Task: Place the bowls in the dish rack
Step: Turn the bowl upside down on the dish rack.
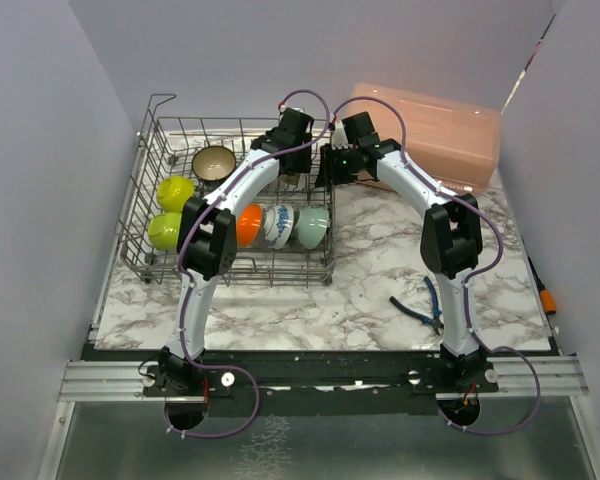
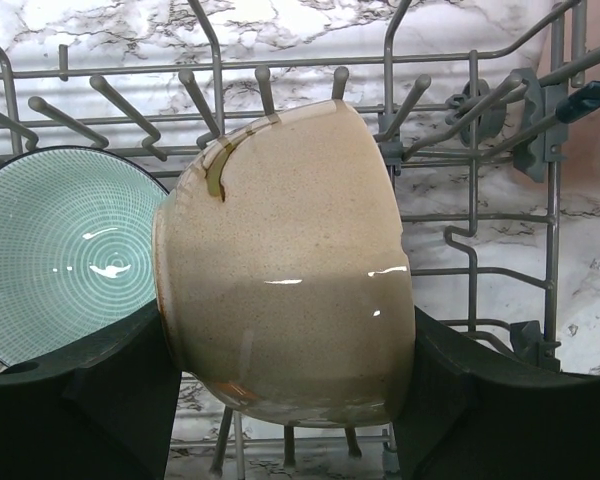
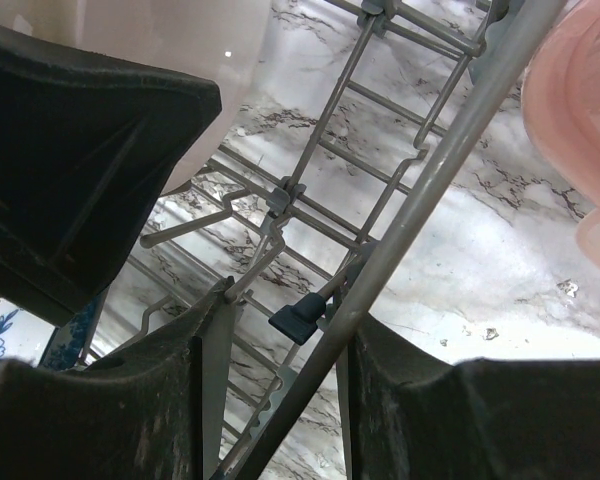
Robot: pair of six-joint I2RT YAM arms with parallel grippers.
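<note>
The grey wire dish rack (image 1: 150,160) stands at the left of the table. Upright in it are two lime-yellow bowls (image 1: 170,210), a dark-rimmed bowl (image 1: 213,162), an orange bowl (image 1: 248,225), a blue-patterned white bowl (image 1: 277,225) and a pale teal bowl (image 1: 313,225). My left gripper (image 1: 292,165) reaches over the rack's back. In the left wrist view it (image 2: 285,350) is shut on a beige bowl (image 2: 280,260), held on its side among the tines (image 2: 265,90), beside a teal bowl (image 2: 60,250). My right gripper (image 3: 280,350) grips the rack's rim wire (image 3: 430,190) at the right back corner.
A pink lidded box (image 1: 430,135) sits at the back right, close behind the right arm. Blue-handled pliers (image 1: 425,305) lie on the marble table near the right arm's base. An orange-tipped tool (image 1: 548,298) lies at the table's right edge.
</note>
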